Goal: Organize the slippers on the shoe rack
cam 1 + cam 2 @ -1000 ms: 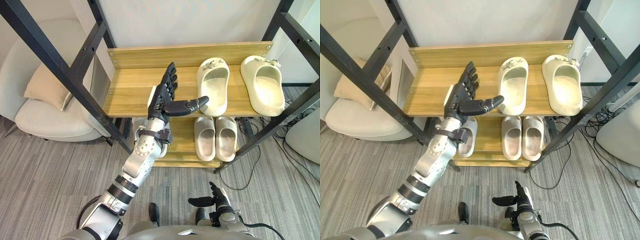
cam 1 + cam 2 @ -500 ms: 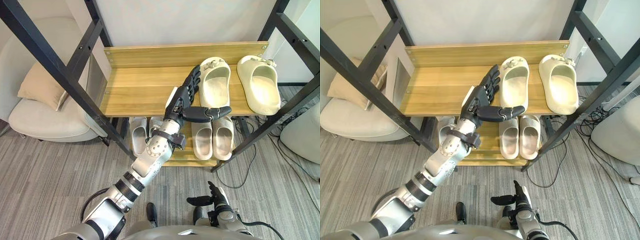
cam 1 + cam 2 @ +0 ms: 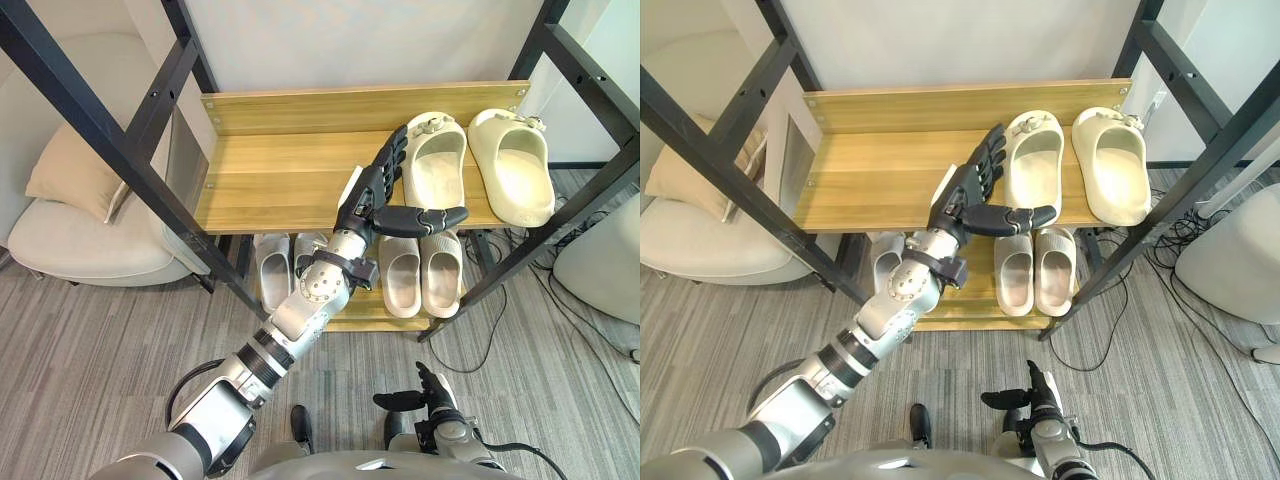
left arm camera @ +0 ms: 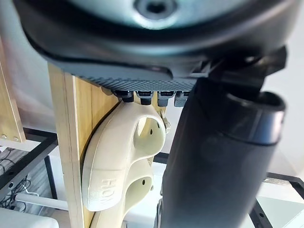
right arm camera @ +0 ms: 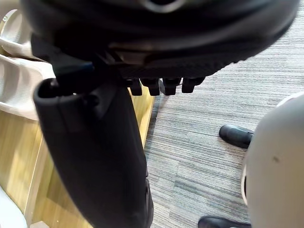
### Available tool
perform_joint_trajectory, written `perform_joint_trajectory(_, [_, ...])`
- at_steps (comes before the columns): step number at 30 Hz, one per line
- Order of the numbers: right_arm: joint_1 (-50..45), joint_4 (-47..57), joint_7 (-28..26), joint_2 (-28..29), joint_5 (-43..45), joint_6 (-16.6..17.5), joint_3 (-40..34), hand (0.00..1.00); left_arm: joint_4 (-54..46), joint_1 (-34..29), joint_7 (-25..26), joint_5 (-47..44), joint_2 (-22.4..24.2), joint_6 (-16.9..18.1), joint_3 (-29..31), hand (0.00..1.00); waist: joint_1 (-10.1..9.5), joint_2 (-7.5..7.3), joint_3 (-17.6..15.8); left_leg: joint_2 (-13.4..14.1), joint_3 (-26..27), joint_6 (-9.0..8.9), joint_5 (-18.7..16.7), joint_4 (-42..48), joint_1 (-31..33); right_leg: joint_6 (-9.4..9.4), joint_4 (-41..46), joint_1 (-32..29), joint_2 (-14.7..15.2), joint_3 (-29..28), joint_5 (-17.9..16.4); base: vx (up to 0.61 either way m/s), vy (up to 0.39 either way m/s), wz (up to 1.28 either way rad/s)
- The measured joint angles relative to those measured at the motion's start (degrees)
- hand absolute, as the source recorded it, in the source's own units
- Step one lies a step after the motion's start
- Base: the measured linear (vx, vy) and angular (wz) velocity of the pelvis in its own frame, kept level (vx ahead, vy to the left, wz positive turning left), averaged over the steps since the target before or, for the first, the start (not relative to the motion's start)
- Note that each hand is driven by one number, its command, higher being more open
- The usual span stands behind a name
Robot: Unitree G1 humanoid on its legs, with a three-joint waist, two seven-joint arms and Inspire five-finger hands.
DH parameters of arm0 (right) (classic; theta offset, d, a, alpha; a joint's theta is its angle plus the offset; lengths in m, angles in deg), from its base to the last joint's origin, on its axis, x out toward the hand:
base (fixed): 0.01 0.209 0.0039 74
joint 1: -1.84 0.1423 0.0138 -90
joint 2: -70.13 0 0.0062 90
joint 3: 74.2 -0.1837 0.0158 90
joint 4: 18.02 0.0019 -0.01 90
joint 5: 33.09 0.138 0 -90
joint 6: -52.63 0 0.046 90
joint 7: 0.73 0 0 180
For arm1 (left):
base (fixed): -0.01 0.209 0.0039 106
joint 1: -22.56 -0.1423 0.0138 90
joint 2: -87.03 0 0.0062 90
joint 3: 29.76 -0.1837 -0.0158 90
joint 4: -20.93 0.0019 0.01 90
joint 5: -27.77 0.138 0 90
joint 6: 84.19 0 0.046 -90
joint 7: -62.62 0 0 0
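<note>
Straight fingers (image 3: 392,162) of left hand (image 3: 372,203) flat against the side of a cream slipper (image 3: 436,160) on top of the shoe rack (image 3: 270,180), thumb (image 3: 425,218) spread wide across its heel, nothing gripped, second cream slipper (image 3: 512,165) just beside, lower pairs (image 3: 402,282) half hidden by shelf and arm, right hand (image 3: 432,402) low, loosely spread.

Shoe rack (image 3: 280,180) shelves: light wood, smooth, with visible grain. Frame (image 3: 95,105): black matt metal bars. Cream slippers (image 3: 512,170): smooth, matt moulded foam or rubber. Carpet (image 3: 90,350): grey, ribbed. Armchair (image 3: 80,240): off-white cloth. Left robot hand (image 3: 365,205): dark matt plastic.
</note>
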State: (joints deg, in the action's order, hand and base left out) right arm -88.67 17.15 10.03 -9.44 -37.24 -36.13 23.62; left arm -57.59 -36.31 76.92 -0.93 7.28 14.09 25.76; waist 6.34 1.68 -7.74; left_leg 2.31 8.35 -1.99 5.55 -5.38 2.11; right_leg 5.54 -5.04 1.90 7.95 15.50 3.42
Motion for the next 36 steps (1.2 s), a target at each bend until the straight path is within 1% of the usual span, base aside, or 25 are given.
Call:
perform_joint_trajectory(8, [0.51,-0.02,0.57,0.19,0.26,-0.01,-0.04,1.0,1.31,1.72,0.34,-0.63,1.91,0.02,-0.45,1.0,0.39,-0.12,-0.72,0.01,0.01,-0.01,-0.02,0.0,-0.02,0.01,0.02,0.03,-0.01,0.01,0.0,0.0,0.0,0.0])
perform_joint_trajectory(16, [1.26,-0.05,0.69,0.66,0.85,-0.01,-0.02,1.0,1.48,1.85,0.42,-1.13,3.19,0.02,-1.25,1.0,0.42,-0.12,-0.86,-0.06,-0.08,-0.01,-0.02,0.0,-0.11,0.01,0.13,0.18,0.05,0.12,-0.01,0.0,0.0,0.0])
perform_joint_trajectory(31, [1.83,-0.17,0.77,1.16,1.06,0.0,0.04,1.0,2.32,2.77,1.14,-1.6,3.25,-0.32,-0.94,1.0,0.36,-0.15,-0.95,-0.18,-0.53,0.09,0.07,0.02,-0.38,0.09,0.2,0.64,0.43,0.28,0.03,0.0,0.0,0.0])
perform_joint_trajectory(33, [1.94,-0.92,0.77,0.97,1.1,0.0,0.03,1.0,1.89,2.91,1.6,0.11,3.21,-1.03,-0.25,1.0,0.18,-0.06,-0.89,-0.25,-0.72,0.19,0.15,0.04,-0.08,0.15,0.23,0.58,0.59,0.38,0.07,0.0,0.0,0.02])
perform_joint_trajectory(36, [1.7,-1.26,0.75,0.58,1.81,-0.14,0.01,1.0,-1.87,2.91,1.57,0.21,2.34,-1.44,-0.02,1.0,-0.01,0.02,-0.85,-0.41,-1.0,0.33,0.28,0.3,0.27,0.22,0.25,0.42,0.71,0.67,0.12,0.0,0.001,0.06])
